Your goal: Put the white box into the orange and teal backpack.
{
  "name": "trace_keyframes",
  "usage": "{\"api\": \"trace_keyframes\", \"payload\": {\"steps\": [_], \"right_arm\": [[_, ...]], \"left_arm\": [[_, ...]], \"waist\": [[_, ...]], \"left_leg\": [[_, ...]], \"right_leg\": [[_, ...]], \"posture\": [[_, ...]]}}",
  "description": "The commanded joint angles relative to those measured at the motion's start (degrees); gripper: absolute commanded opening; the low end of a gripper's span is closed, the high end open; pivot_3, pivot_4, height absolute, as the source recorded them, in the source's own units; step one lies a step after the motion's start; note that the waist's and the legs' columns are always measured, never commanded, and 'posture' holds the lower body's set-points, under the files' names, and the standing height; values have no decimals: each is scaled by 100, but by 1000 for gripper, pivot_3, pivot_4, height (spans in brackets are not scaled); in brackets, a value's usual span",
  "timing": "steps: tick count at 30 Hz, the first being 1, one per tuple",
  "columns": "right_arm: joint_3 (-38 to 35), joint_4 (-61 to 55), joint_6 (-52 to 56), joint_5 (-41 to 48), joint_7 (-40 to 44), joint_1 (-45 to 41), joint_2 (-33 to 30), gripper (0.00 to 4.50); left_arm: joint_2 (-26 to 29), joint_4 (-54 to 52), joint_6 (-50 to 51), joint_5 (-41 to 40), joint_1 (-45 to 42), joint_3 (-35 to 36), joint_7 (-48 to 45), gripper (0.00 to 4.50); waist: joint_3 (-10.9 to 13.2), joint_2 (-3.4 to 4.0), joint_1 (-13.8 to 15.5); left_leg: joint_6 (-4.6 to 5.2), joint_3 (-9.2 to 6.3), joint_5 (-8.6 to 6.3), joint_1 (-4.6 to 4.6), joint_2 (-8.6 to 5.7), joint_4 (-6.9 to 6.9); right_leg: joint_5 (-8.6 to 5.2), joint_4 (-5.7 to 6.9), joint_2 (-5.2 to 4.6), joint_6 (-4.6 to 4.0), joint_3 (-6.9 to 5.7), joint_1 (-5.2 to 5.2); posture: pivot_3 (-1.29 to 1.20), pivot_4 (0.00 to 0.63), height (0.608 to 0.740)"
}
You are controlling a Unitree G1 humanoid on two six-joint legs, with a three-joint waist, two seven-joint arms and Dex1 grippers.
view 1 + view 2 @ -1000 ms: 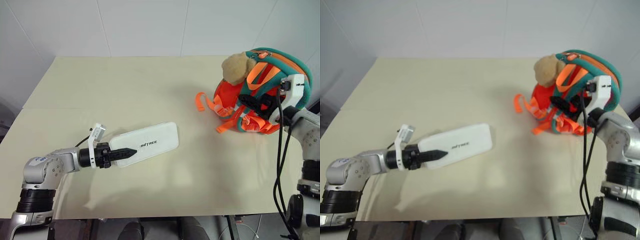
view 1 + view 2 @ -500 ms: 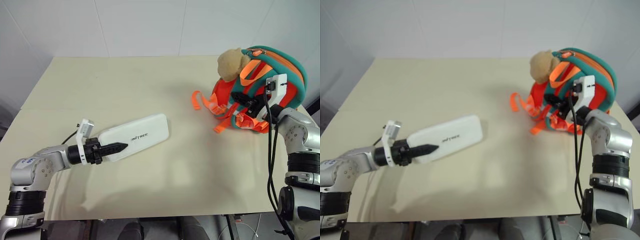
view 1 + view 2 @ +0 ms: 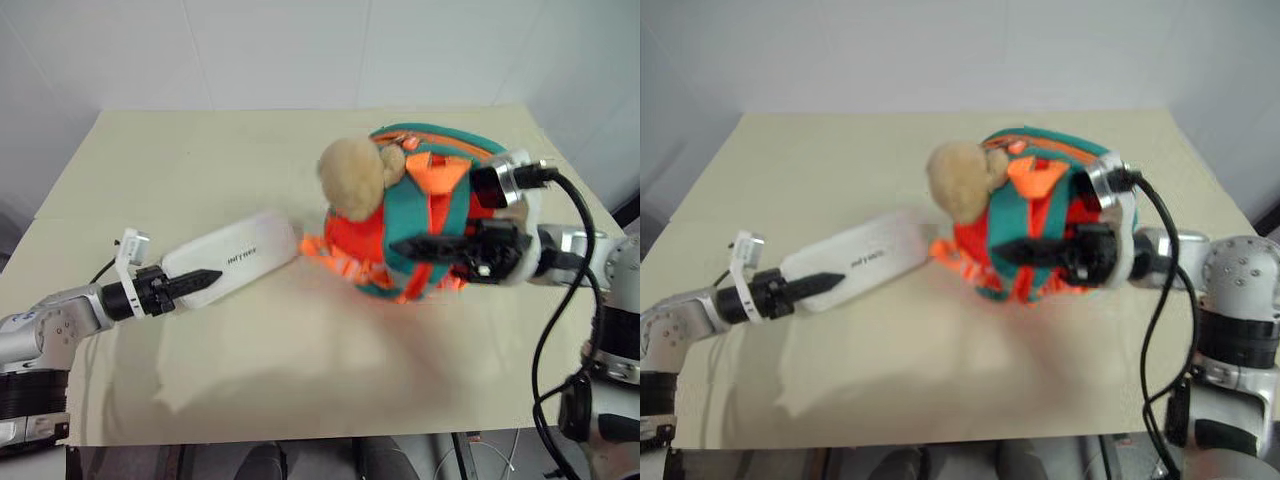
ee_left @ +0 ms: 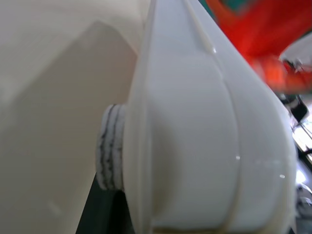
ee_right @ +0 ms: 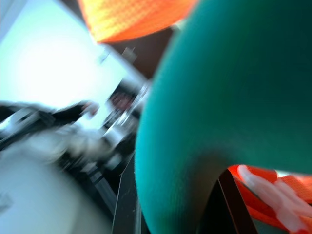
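1. The left gripper (image 3: pixel 205 278) has its black fingers (image 3: pixel 190 280) clamped on the near end of the white box (image 3: pixel 235 262) — top and underside pinched, the box held slanted above the worktop (image 3: pixel 200 160).
2. The box's far end points toward the backpack (image 3: pixel 410 225), reaching right up to the loose orange straps (image 3: pixel 325 250) at its base; whether they touch, I cannot tell.
3. Up close in the left wrist view, the box (image 4: pixel 195 126) runs away from the camera toward a blur of orange.
4. The right gripper (image 3: pixel 400 246) comes in from the right, fingers (image 3: pixel 430 246) closed on the backpack's teal strap (image 3: pixel 435 215) — the right wrist view shows that teal band (image 5: pixel 224 107) wrapped between them.
5. The backpack sits mid-worktop, tipped, the tan plush toy (image 3: pixel 350 178) on the side facing the box.
6. Whether the backpack's base rests on the worktop or hangs just clear — cannot tell.
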Motion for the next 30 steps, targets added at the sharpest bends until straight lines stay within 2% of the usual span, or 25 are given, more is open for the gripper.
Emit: {"api": "trace_keyframes", "payload": {"steps": [1,4,7,10,16,22,25,30], "right_arm": [[-37,-192,303,816,83,231,-608,543],[90,-225,303,1038,239,593,-1202,543],[198,-294,303,900,589,1075,-1749,543],[313,-151,227,509,846,1207,-1935,543],[584,-69,-173,77,1077,901,-1657,543],[789,-189,-377,-75,973,808,-1196,543],[903,-140,-561,-320,999,846,-1055,543],[1081,-120,-755,-612,1079,858,-905,543]], "left_arm": [[1,-43,-203,-25,89,244,-44,1248],[-20,-128,-308,3,267,319,5,1248],[-74,-436,-375,-109,487,485,51,1248],[-136,-772,-431,-227,732,604,-1,1248],[-411,-1621,-350,-721,854,935,125,1248],[-405,-2391,-58,-1553,538,1213,461,1248],[-463,-2370,401,-2983,31,1744,1104,1248],[-91,-2562,797,-3560,-231,1507,1145,1248]], "waist": [[0,0,14],[0,0,22],[0,0,30],[0,0,34],[0,0,42],[-1,-2,43],[-3,-6,38],[-6,-9,8]], "left_leg": [[-1,6,0,-3,-2,3],[-4,15,-7,-23,-2,22],[-2,19,-27,-43,7,56],[18,30,-46,-48,9,73],[25,33,-50,-42,10,91],[21,28,-47,-41,13,94],[21,27,-47,-43,13,96],[21,29,-47,-37,13,96]], "right_leg": [[0,-2,-5,0,-9,-3],[0,-14,-16,0,-45,-6],[-1,-16,-14,-2,-83,-7],[-2,-16,-20,-4,-109,-1],[2,-13,-18,-10,-113,2],[3,11,-13,-14,-117,2],[3,11,-14,-13,-117,1],[3,16,-10,-13,-117,2]], "posture": [[0,150,740],[0,150,740],[0,150,740],[0,150,740],[0,150,740],[0,150,740],[0,150,740],[0,150,740]]}}
